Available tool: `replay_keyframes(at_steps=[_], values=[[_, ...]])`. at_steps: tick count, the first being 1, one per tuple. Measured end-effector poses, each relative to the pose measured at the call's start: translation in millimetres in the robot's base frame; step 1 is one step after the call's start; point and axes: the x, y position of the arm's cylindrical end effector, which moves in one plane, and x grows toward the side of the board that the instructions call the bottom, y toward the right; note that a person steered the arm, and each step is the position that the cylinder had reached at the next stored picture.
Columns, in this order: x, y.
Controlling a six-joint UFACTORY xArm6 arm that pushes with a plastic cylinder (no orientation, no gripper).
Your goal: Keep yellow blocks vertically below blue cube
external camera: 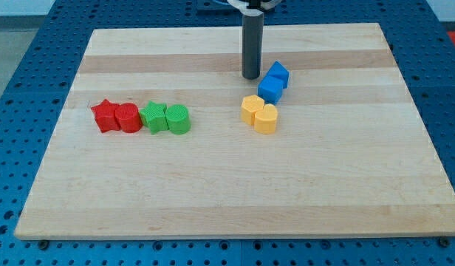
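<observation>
Where my tip (251, 76) stands, blue cube (270, 89) just right, yellow blocks (259, 113) below.

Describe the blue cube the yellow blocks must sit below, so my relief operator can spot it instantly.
Start at the wooden board and find my tip near the view's top centre. Just to its right lie two blue blocks; the blue cube is the lower one, directly above the two yellow blocks. Unlike the other blue block behind it, it touches the yellow pair.
</observation>
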Motion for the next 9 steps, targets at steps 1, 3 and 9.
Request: replay_keyframes(at_steps=[1,3,9], values=[[0,-5],[0,-20],[37,-52]])
